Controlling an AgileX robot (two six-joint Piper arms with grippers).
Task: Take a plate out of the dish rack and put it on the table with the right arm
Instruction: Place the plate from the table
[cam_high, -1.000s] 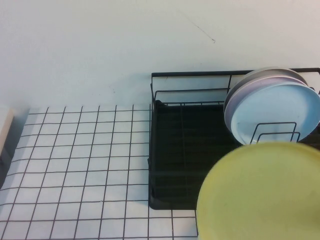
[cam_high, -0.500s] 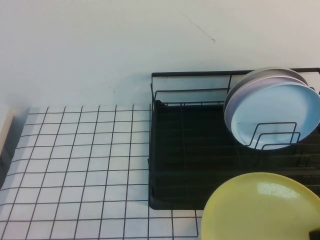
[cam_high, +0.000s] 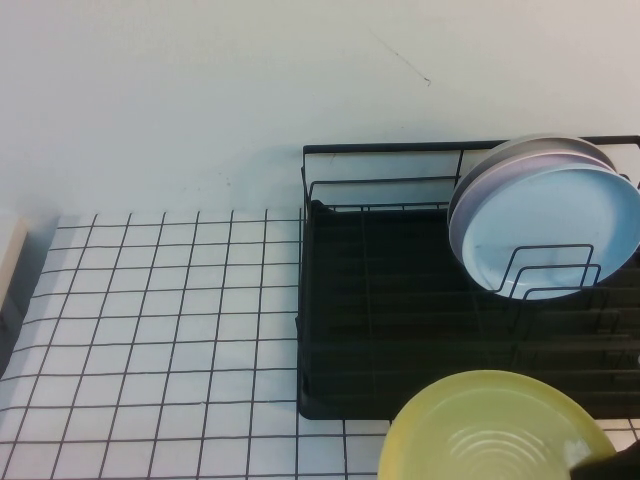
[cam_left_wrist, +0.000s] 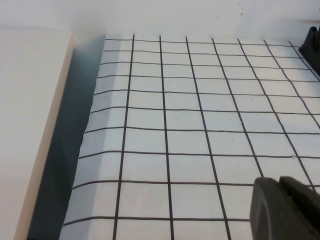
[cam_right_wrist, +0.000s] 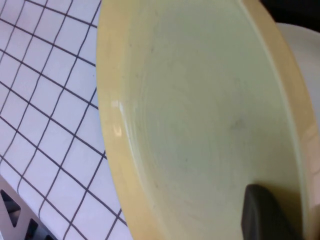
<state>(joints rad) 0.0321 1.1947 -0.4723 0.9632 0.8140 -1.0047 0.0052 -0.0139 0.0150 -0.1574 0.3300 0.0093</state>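
The pale-yellow plate (cam_high: 480, 430) hangs at the bottom right of the high view, over the front edge of the black dish rack (cam_high: 380, 300) and the gridded table (cam_high: 150, 320), inner face up and slightly tilted. My right gripper (cam_high: 600, 464) is shut on its right rim. In the right wrist view the plate (cam_right_wrist: 200, 115) fills the picture, with one black finger (cam_right_wrist: 262, 215) pressed on its inner face and the table (cam_right_wrist: 45, 100) below. My left gripper (cam_left_wrist: 281, 186) hovers shut and empty over the table's left part.
A light-blue plate (cam_high: 545, 230) stands upright in the rack's back right slots, with a paler plate (cam_high: 540, 146) behind it. A beige block (cam_high: 10, 250) lies at the table's left edge. A pale wall rises behind the rack.
The yellow plate has sunk toward the near edge of the table and tipped from upright to nearly flat, and it has shifted slightly left. The plates in the rack have not moved.
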